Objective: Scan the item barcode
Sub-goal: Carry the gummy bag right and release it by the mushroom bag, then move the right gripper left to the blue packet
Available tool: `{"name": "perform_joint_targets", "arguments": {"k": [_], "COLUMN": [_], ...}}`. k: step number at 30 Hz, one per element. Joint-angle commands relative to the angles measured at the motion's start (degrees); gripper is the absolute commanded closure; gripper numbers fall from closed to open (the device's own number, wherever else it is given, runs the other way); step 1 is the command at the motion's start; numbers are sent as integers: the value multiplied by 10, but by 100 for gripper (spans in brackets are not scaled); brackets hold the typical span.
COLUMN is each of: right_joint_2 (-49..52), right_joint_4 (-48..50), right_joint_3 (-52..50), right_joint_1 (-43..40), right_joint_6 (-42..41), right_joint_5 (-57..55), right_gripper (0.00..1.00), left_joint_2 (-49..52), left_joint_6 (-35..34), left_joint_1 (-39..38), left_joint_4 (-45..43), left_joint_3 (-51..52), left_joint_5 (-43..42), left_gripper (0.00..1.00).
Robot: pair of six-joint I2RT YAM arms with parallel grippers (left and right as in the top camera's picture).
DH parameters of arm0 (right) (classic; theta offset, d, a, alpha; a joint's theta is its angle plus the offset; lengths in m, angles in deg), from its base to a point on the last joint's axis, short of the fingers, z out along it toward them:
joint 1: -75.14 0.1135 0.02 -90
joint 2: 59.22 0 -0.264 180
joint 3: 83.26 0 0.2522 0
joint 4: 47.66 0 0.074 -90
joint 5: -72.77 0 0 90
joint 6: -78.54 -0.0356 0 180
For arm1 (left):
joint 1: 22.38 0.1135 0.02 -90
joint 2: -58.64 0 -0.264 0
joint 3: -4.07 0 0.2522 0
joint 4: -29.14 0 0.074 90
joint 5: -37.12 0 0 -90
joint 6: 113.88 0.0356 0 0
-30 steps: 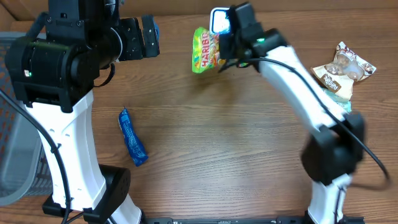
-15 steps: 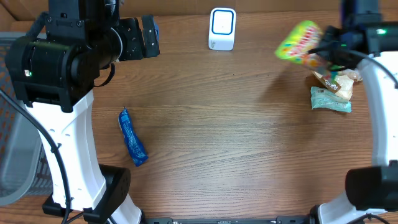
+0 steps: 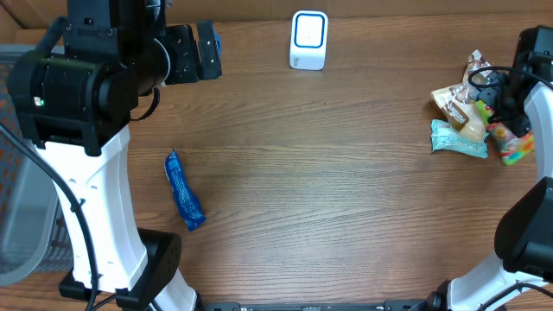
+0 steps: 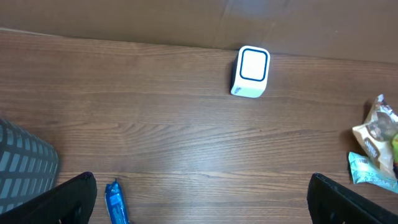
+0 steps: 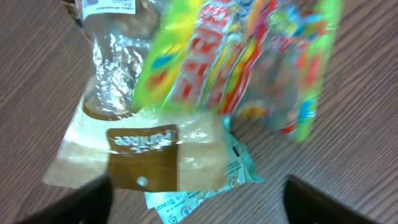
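Observation:
The white barcode scanner (image 3: 308,39) stands at the table's far edge, also seen in the left wrist view as the scanner (image 4: 251,71). A green and yellow Haribo bag (image 3: 506,143) is falling at the right beside a pile of packets, under my right gripper (image 3: 504,108). In the right wrist view the Haribo bag (image 5: 249,56) is blurred and free of my right gripper (image 5: 199,208), whose fingers stand wide apart and open. My left gripper (image 4: 205,205) hangs open and empty high over the table. A blue packet (image 3: 184,192) lies at the left.
A brown and white snack bag (image 3: 465,104) and a teal packet (image 3: 458,138) lie in the pile at the right. A grey basket (image 4: 25,165) sits off the table's left side. The left arm's white column (image 3: 104,199) stands at the front left.
My right gripper carried the Haribo bag from in front of the scanner to the right side, opened, and let it go by the pile. The left arm has not moved.

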Motion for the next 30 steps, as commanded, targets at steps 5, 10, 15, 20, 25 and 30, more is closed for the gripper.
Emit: {"name": "perform_joint_targets", "arguments": {"k": [5, 10, 15, 20, 25, 30], "right_joint_2": [-8, -8, -5, 4, 34, 91], "right_joint_4": [-25, -26, -7, 35, 67, 118], "right_joint_3": [68, 101, 101, 92, 89, 89], "right_joint_1": [10, 63, 150, 263, 355, 438], "right_joint_6": [44, 74, 79, 78, 55, 43], "right_joint_5": [184, 308, 328, 325, 299, 311], "right_gripper": [8, 13, 9, 7, 7, 7], "left_joint_2": [-1, -1, -1, -1, -1, -1], "left_joint_6": [-1, -1, -1, -1, -1, -1], "left_joint_1": [-1, -1, -1, -1, -1, -1], "left_joint_4": [-1, -1, -1, -1, -1, -1], "left_joint_3": [-1, -1, -1, -1, -1, -1], "left_joint_5": [3, 3, 3, 3, 3, 3], "left_gripper": [0, 0, 0, 0, 0, 0]}}
